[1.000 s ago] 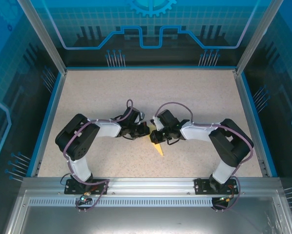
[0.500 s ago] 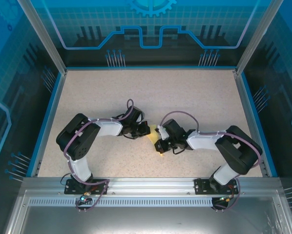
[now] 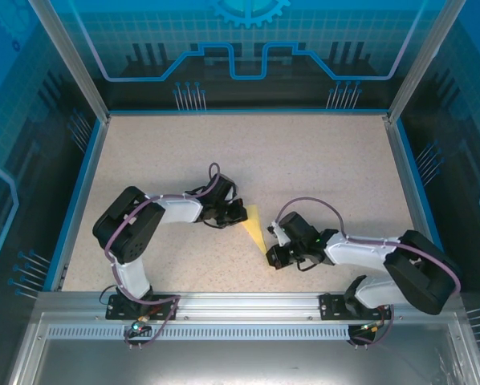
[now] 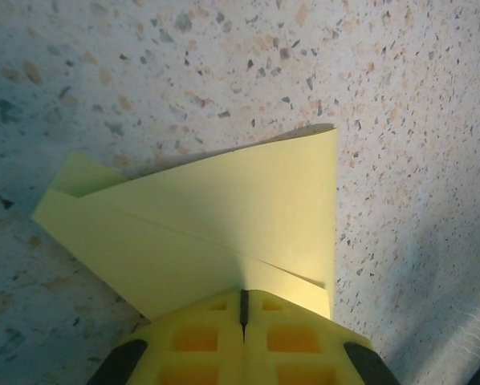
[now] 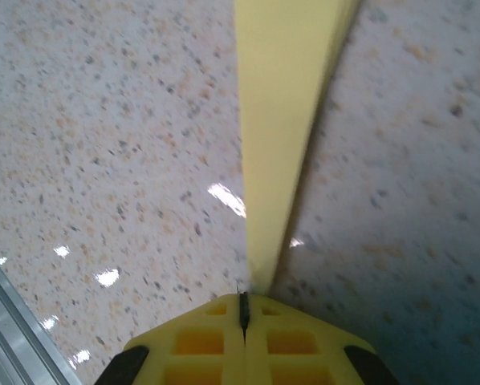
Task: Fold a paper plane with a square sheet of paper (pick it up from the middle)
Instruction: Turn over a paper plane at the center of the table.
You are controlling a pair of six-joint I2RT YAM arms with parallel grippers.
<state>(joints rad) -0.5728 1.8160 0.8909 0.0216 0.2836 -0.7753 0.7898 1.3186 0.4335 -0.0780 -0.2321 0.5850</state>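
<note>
While one paper plane [image 3: 254, 227] stretches between them, two tools clenched, left tool on it, right tool [image 3: 272, 254] at its tip.

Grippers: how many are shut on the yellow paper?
1. The left gripper pinches the folded yellow paper at its wide end; the right gripper is merely closed at its narrow tip, nearer the arm bases.

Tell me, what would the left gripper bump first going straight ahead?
The paper plane it is pinching lies right ahead of the left gripper; past it, probably the speckled table, though depth is unclear.
</note>
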